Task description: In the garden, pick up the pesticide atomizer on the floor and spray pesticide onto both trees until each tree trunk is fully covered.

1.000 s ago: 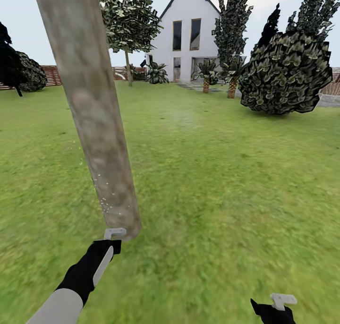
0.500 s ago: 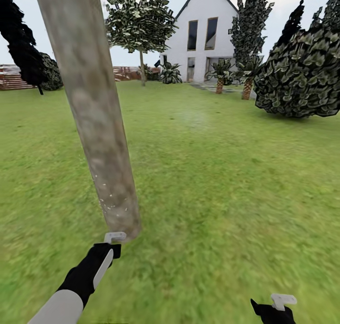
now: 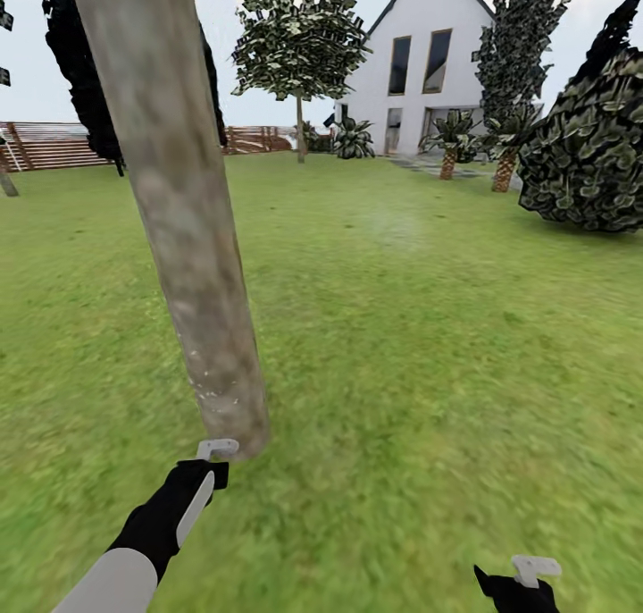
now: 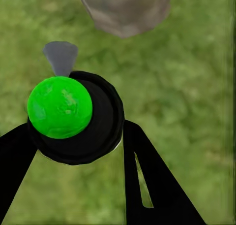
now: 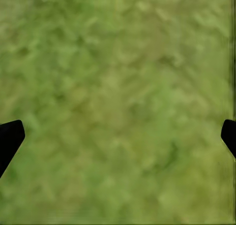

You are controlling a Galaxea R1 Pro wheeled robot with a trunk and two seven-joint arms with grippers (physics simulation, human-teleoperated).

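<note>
A thick, mottled grey-brown tree trunk (image 3: 183, 229) rises from the grass at the left of the head view, with a few whitish pesticide specks (image 3: 207, 388) low on its bark. My left gripper (image 3: 207, 472) hangs just in front of the trunk's base. In the left wrist view the left gripper (image 4: 73, 136) is shut on the pesticide atomizer (image 4: 102, 120), a black round body with a green cap and a grey nozzle, and the trunk's foot (image 4: 125, 8) lies just beyond it. My right gripper (image 3: 522, 586) (image 5: 118, 136) stands open over bare grass.
Green lawn spreads all around. A white house (image 3: 420, 68) stands far ahead, and a big round bush (image 3: 589, 157) sits at the right. Small palms (image 3: 451, 139) grow by the house. A brown slat fence (image 3: 54, 146) and a black-leaved tree (image 3: 85, 86) stand at the left.
The whole picture has slid to the right, so the camera has turned left. Both arms hold the same places in the view. Fewer specks show on the trunk.
</note>
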